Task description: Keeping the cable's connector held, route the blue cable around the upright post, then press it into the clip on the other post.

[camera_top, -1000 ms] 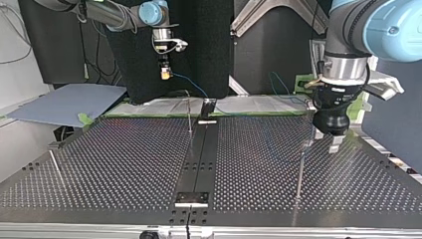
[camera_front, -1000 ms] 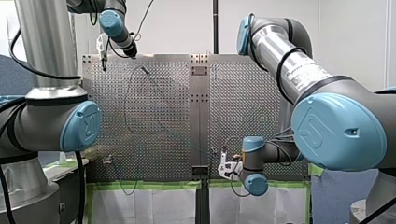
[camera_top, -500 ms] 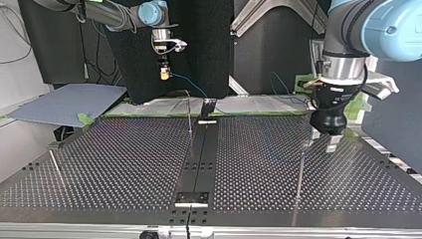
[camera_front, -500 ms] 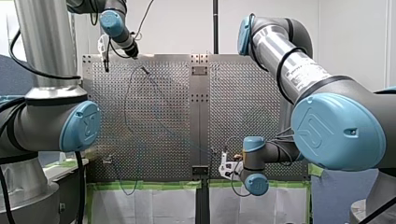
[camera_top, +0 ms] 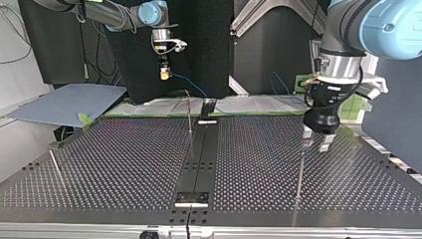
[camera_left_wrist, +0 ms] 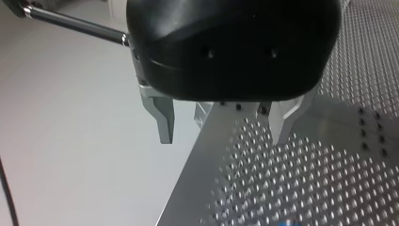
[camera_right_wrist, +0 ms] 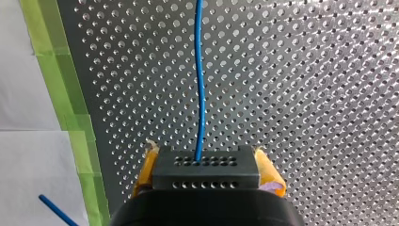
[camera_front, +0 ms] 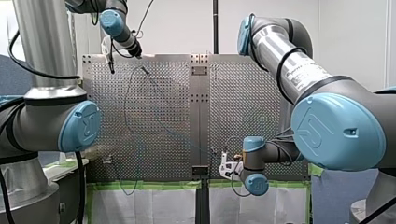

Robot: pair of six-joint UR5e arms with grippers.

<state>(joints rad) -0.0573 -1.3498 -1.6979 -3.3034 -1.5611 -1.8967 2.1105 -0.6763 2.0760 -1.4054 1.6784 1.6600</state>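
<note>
Right tool (camera_right_wrist: pixel 205 157): yellow pads (camera_right_wrist: pixel 147 172) clamped on black connector (camera_right_wrist: pixel 205 170). Blue cable (camera_right_wrist: pixel 201 84) leaves connector, runs straight ahead of tool above perforated table (camera_right_wrist: pixel 306 94). Left tool (camera_left_wrist: pixel 221 138): metal fingers (camera_left_wrist: pixel 162 120) spread, gap empty, table edge beneath. Top view: raised over table, thin upright post (camera_top: pixel 300 167) just beside its fingers; contact not discernible. Right tool well apart from it, raised beyond table's far edge.

You will find little to read here. In the front view, my right arm's blue joint cap (camera_front: pixel 338 130) bears an embossed UR emblem, and my left arm's blue joint cap (camera_front: pixel 80 126) bears the same. The printed strip (camera_front: pixel 303 74) on my right arm's tube is too small to read.
</note>
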